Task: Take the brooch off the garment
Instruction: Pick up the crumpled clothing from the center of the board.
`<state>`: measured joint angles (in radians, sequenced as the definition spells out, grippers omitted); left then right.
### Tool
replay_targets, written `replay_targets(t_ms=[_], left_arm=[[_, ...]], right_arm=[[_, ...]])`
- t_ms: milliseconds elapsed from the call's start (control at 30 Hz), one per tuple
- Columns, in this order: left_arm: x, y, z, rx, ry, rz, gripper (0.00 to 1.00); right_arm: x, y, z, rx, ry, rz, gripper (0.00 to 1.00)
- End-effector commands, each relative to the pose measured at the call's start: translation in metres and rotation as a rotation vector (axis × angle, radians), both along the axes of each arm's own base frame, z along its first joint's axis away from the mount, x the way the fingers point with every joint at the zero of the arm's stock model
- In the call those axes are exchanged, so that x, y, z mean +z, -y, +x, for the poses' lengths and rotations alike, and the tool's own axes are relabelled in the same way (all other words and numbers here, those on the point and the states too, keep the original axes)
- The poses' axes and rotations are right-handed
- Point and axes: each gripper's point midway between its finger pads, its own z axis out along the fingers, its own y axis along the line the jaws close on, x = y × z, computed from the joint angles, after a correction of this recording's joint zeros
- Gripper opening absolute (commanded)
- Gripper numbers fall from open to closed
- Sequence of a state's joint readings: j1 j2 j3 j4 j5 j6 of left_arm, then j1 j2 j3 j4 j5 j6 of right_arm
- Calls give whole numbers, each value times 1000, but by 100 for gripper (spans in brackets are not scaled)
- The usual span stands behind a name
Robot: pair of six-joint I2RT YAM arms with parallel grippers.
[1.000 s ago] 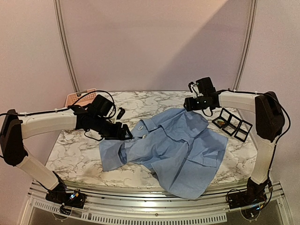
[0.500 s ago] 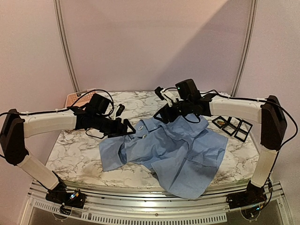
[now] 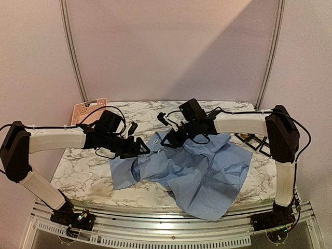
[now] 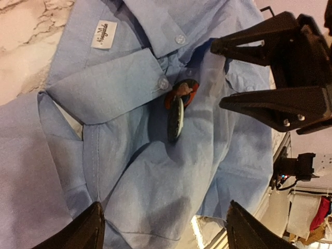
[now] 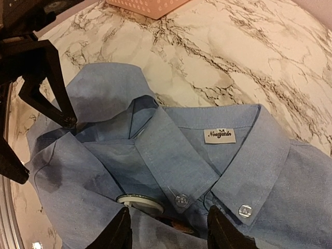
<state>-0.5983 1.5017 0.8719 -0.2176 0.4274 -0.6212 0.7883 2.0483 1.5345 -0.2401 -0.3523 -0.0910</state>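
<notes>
the brooch [image 4: 177, 106] is pinned to the shirt [image 3: 202, 166] just below the collar [image 5: 176, 161], beside a button [image 4: 163, 83] on the collar tip. the shirt lies rumpled on the marble desk [image 3: 80, 163]. your left tool [image 3: 138, 147] hangs spread wide and your right tool half open and closing, both empty, facing each other with the brooch between them.

the cloth is thin and loose, so a pinch may catch a fold along with the brooch. a pull could then drag the whole shirt, or tear at the pin, instead of freeing it. the two tools are also near enough to knock together.

the brooch is a small round disc, pale-rimmed with a red and dark face. it looks hard and probably slick, and it is tilted on edge, half tucked into a fold. the collar looks stiffer and carries a white label [image 5: 219, 135].
</notes>
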Motion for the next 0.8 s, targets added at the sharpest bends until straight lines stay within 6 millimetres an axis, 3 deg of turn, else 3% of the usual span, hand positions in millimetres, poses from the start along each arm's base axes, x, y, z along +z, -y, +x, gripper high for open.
replay_targets(t_ms=[0,200,433,767], left_arm=[[-13,3,-1,-3,-20,22,81],[-28,-5,-14,18,-72,62,83],[-31,6,-15,38,-77,31,90],[-34,38,-16,0,-120,-76,88]], right_arm=[[-23,3,-10,4,-66,-31,47],[-44,17,-25,-26,-131,-48,46],[-55,24,-33,-67,-185,-44,44],[-42,26,-39,-73,-182,7,47]])
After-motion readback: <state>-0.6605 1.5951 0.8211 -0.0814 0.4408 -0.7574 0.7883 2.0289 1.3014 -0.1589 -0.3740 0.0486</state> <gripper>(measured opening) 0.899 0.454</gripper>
